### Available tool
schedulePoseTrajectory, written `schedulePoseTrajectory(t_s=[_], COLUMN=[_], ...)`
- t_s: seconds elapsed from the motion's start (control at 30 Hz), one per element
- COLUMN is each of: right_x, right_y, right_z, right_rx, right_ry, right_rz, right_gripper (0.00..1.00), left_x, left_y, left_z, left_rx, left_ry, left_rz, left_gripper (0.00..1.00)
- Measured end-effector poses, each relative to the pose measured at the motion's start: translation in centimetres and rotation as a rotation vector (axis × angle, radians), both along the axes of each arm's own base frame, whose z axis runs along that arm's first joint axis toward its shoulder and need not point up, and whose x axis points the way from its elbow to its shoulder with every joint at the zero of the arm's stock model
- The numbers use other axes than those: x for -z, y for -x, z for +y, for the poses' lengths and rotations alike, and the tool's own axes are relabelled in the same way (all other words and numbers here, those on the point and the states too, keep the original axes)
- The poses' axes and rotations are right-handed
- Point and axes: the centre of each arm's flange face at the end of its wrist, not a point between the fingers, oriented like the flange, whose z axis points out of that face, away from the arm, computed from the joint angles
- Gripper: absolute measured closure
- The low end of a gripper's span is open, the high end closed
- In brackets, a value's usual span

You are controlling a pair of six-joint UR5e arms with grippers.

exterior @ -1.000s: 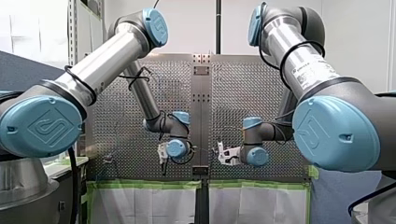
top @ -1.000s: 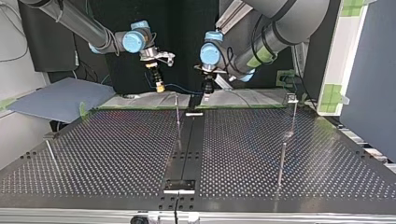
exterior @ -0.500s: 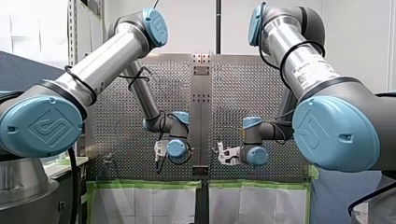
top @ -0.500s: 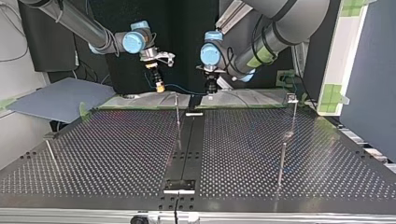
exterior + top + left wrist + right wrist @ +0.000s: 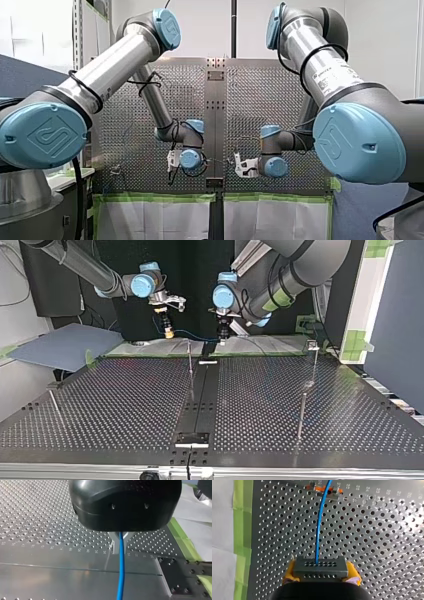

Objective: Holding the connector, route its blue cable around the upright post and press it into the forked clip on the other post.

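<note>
In the right wrist view a grey connector (image 5: 320,568) sits between yellow pads (image 5: 289,573), with my right gripper (image 5: 320,576) shut on it. Its blue cable (image 5: 319,530) runs ahead over the perforated plate past an orange and metal fitting (image 5: 325,490). In the left wrist view my left gripper (image 5: 120,539) has its metal fingers shut on the blue cable (image 5: 121,575), which hangs straight down. The top view shows the cable (image 5: 195,335) strung between my right gripper (image 5: 169,332) and my left gripper (image 5: 221,337), both above the far edge. A thin upright post (image 5: 190,365) stands just below them.
A taller post with a small clip on top (image 5: 313,345) stands at the top view's right, with another post (image 5: 301,412) nearer the camera. A short peg (image 5: 54,402) leans at the left. A dark centre rail (image 5: 200,400) divides the perforated table (image 5: 115,405).
My left gripper's fingers have closed onto the blue cable. Its wrist has barely shifted in the front view. My right gripper has barely moved.
</note>
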Motion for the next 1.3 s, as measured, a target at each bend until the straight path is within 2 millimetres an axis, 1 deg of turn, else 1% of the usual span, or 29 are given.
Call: schedulePoseTrajectory(t_s=[0.13,0.23,0.33,0.4,0.57,0.67,0.97,1.3], right_x=[0.1,0.4,1.2,2.2,4.3,4.8,4.6,4.3], right_y=[0.2,0.4,0.6,0.8,1.2,1.4,3.2,4.2], right_z=[0.0,0.0,0.1,0.2,0.5,0.4,-1.7,-3.5], right_rx=[0.011,0.016,0.02,0.022,0.027,0.03,0.066,0.064], right_ry=[0.0,0.0,-0.005,-0.011,-0.023,-0.023,-0.005,0.001], right_rz=[0.003,0.005,0.011,0.017,0.025,0.024,0.007,0.0], right_gripper=[0.99,0.99,0.99,0.99,0.99,0.99,0.99,0.99], left_x=[0.3,1.1,2.2,2.7,3.1,3.1,2.5,2.1], left_y=[0.1,0.4,0.6,0.7,0.7,0.7,0.0,-0.3], left_z=[-0.2,-0.4,-0.5,-0.6,-0.8,-0.9,-2.2,-2.8], left_rx=[0.009,0.019,0.029,0.036,0.048,0.054,0.085,0.094], left_ry=[-0.001,0.0,0.0,0.001,0.008,0.012,0.041,0.064], left_rz=[0.001,0.003,0.009,0.012,0.012,0.009,-0.009,-0.012], left_gripper=[1.0,1.0,1.0,1.0,1.0,1.0,1.0,1.0])
